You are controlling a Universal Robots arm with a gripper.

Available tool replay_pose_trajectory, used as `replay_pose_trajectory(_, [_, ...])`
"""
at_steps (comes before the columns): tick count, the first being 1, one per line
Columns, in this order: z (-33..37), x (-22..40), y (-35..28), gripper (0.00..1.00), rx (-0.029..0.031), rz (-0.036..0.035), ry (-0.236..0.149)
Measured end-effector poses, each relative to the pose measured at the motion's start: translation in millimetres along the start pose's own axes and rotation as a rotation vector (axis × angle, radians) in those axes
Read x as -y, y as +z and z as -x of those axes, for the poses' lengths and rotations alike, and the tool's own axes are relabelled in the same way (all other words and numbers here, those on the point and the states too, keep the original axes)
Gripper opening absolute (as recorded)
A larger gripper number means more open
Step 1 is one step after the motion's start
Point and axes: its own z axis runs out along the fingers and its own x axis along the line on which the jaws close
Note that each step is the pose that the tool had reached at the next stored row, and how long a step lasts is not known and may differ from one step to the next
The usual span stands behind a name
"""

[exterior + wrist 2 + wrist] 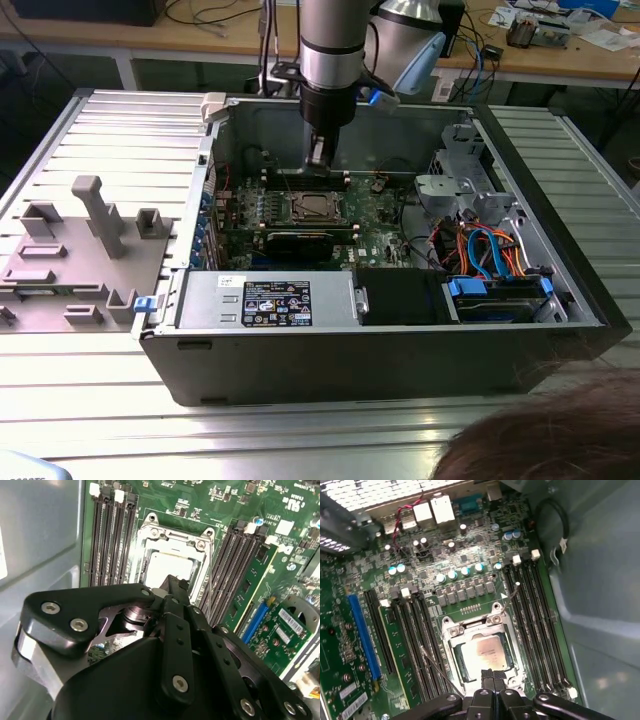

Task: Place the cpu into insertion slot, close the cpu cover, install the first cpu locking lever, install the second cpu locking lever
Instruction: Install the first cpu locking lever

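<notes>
We see cpu (487, 652) seated, cover (516, 652) down just beneath our clenched fingers (487, 679) (gripping nothing, seemingly); both levers (437, 666) look unlatched.

Bright overhead light glares off the ribbed metal table (300, 425) in the exterior view, leaves the computer case (350, 350) shadowed inside, and washes the cpu (487, 652) (167, 570) top pale in both wrist views.
</notes>
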Motion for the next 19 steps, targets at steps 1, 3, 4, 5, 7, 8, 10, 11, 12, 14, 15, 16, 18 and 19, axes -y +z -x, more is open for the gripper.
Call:
replay_pose_trajectory(1, [0.0, 0.0, 0.0, 0.11, -0.0001, -0.0003, 0.009])
replay_pose_trajectory(3, [0.0, 0.0, 0.1, 0.11, -0.0004, -0.0009, 0.028])
replay_pose_trajectory(4, [0.0, 0.0, 0.1, 0.11, -0.0005, -0.0012, 0.038])
replay_pose_trajectory(5, [0.0, 0.0, 0.1, 0.11, -0.0006, -0.0014, 0.044])
replay_pose_trajectory(7, [0.0, 0.0, 0.2, 0.11, -0.0008, -0.0019, 0.056])
replay_pose_trajectory(8, [0.0, 0.0, 0.2, 0.11, -0.0009, -0.002, 0.063])
replay_pose_trajectory(10, [0.0, 0.0, 0.2, 0.11, -0.0012, -0.0025, 0.079])
replay_pose_trajectory(11, [0.0, 0.0, 0.3, 0.11, -0.0013, -0.0029, 0.092])
replay_pose_trajectory(12, [0.0, 0.0, 0.3, 0.11, -0.0014, -0.0032, 0.099])
replay_pose_trajectory(14, [0.0, 0.0, 0.3, 0.11, -0.0016, -0.0036, 0.113])
replay_pose_trajectory(15, [0.0, 0.0, 0.3, 0.11, -0.0016, -0.0038, 0.119])
replay_pose_trajectory(16, [0.0, 0.0, 0.3, 0.11, -0.0018, -0.004, 0.127])
replay_pose_trajectory(18, [0.0, 0.0, 0.3, 0.11, -0.002, -0.0044, 0.139])
replay_pose_trajectory(19, [0.0, 0.0, 0.3, 0.11, -0.0021, -0.0047, 0.148])
